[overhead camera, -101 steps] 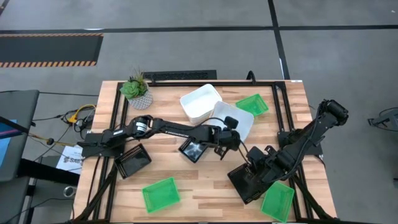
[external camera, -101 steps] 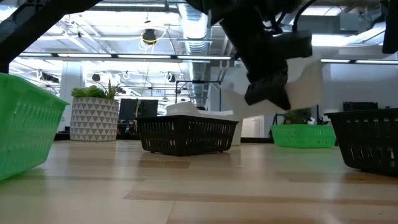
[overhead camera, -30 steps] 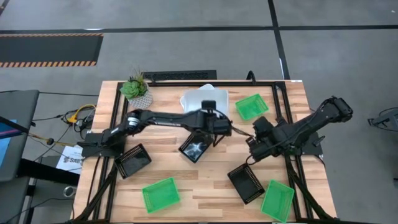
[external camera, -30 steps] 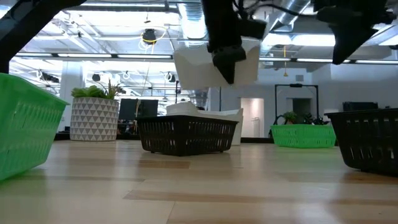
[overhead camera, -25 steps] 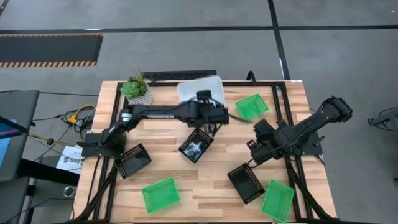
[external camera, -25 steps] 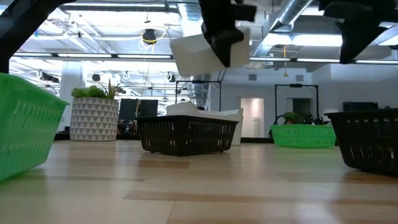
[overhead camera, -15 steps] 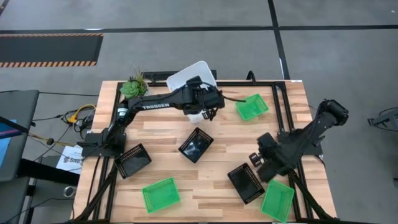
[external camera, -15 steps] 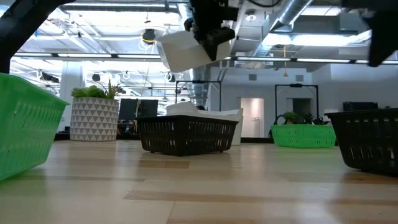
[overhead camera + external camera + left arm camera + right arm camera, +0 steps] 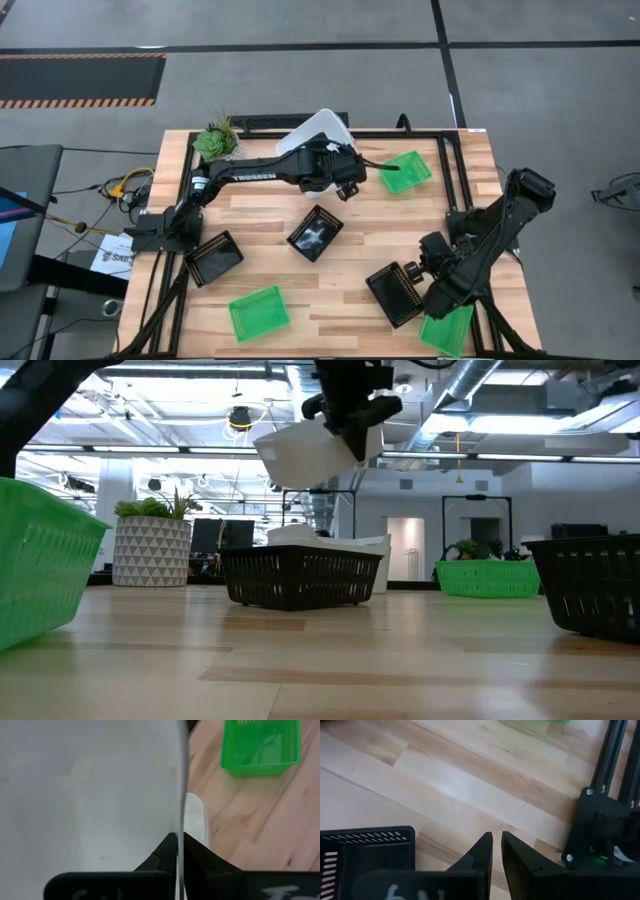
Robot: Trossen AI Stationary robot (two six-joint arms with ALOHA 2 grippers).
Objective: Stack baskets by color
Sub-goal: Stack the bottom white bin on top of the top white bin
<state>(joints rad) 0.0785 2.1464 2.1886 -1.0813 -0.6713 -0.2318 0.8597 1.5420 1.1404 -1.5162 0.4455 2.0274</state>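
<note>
High view: left gripper [image 9: 345,180] is over the table's far middle, pinching the wall of a white basket [image 9: 318,130] that is tilted up off the table. Another white basket [image 9: 318,186] sits under it, mostly hidden by the arm. Green basket [image 9: 405,172] far right, empty. Black basket [image 9: 315,233] at centre, empty. Black basket [image 9: 213,258] near left, black basket [image 9: 394,294] near right. Green basket [image 9: 258,311] near middle, green basket [image 9: 446,330] at the near right corner, partly under the right arm. Right gripper [image 9: 411,272] sits at the far edge of the near-right black basket, fingers slightly apart, holding nothing. Plant [image 9: 219,143] far left corner.

Low view: white basket [image 9: 305,455] hangs tilted in the air, well above the white stack [image 9: 335,544] behind the centre black basket [image 9: 298,577].

Left wrist: white wall clamped between the fingers [image 9: 162,862]; green basket [image 9: 260,745] beyond.

Right wrist: slightly parted fingers [image 9: 481,852] over bare wood, black basket [image 9: 365,852] corner beside them.

Versus a second ago: white basket is lifted and swung farther back; right arm has pulled from mid right down to the near-right black basket.
</note>
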